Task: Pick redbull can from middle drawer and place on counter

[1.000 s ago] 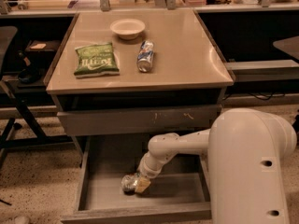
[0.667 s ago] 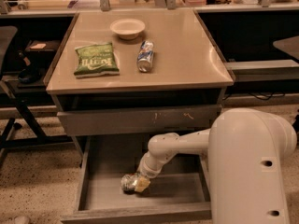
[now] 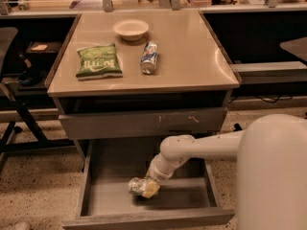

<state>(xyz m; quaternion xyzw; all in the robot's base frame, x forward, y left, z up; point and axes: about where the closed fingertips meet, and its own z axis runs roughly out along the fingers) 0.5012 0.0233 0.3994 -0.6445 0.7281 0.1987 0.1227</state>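
Note:
The redbull can (image 3: pixel 135 186) is a small silvery can lying on its side inside the open middle drawer (image 3: pixel 96 200), near its centre. My gripper (image 3: pixel 147 189) reaches down into the drawer from the right, and its yellowish fingertips (image 3: pixel 152 191) are closed around the can's right end. The can sits low, at or just above the drawer floor. The beige counter (image 3: pixel 192 56) is the cabinet top above the drawers.
On the counter lie a green chip bag (image 3: pixel 99 60), a white bowl (image 3: pixel 130 28) and a blue-and-silver can (image 3: pixel 149 57) on its side. The scratched grey drawer front (image 3: pixel 144 123) hangs just above my arm. A dark chair (image 3: pixel 14 80) stands at the left.

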